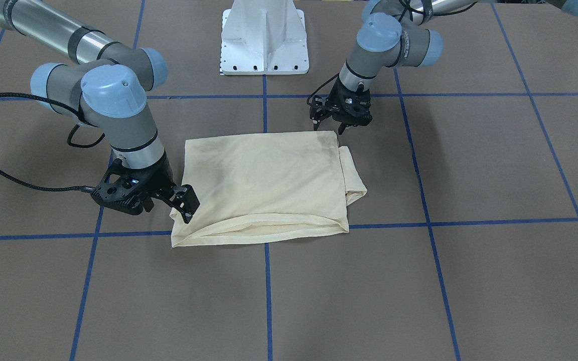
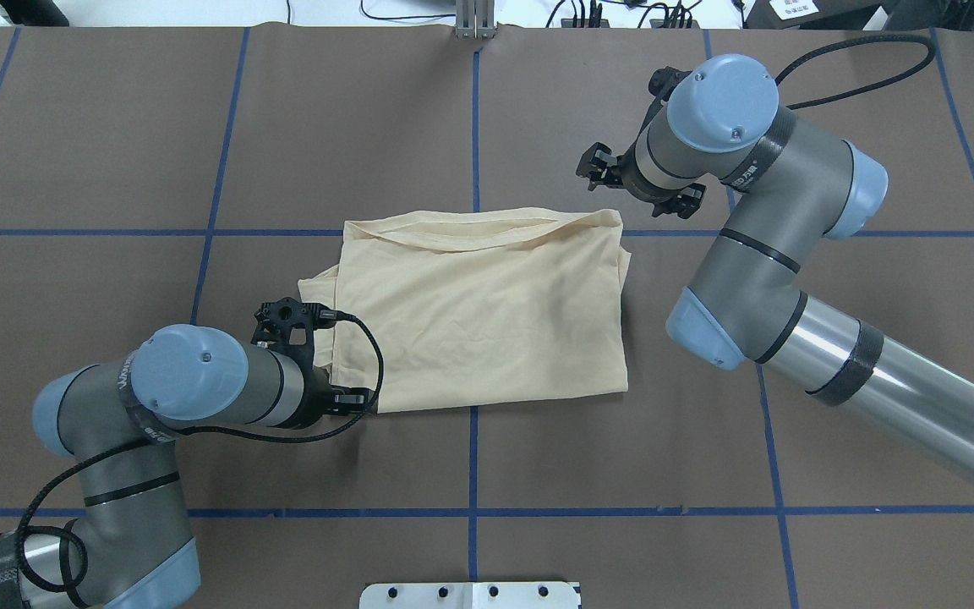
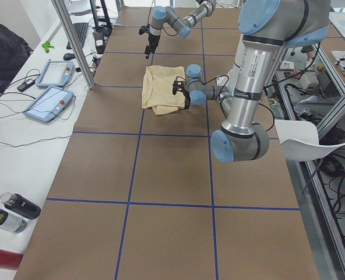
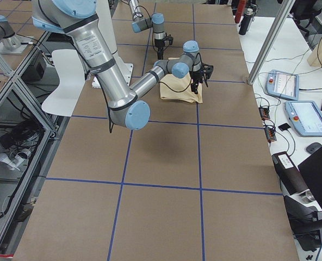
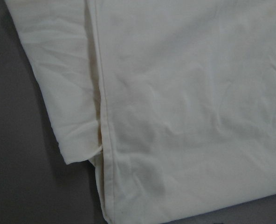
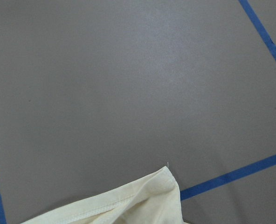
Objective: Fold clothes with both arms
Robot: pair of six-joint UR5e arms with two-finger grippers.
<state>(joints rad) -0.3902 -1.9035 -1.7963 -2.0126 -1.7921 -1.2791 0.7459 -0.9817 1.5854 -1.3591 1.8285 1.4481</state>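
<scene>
The clothes (image 1: 264, 185) are one pale cream shirt (image 2: 487, 313), folded into a rough rectangle on the brown table with its print hidden. A folded layer (image 2: 318, 288) sticks out at the side by my left arm. My left gripper (image 1: 330, 124) hovers open just off the shirt's corner nearest the robot base, and in the overhead view it (image 2: 318, 355) stands over the shirt's edge. My right gripper (image 1: 168, 205) is open at the far opposite corner, holding nothing (image 2: 641, 182). The left wrist view is filled with cloth (image 5: 175, 116). The right wrist view shows one shirt corner (image 6: 152, 200).
The white pedestal base (image 1: 264, 40) stands behind the shirt. Blue tape lines (image 1: 268, 281) grid the table. A side bench holds tablets (image 3: 47, 104) and bottles (image 3: 18, 205), with a seated person (image 3: 0, 52) beside it. A white chair (image 3: 303, 140) sits by the robot.
</scene>
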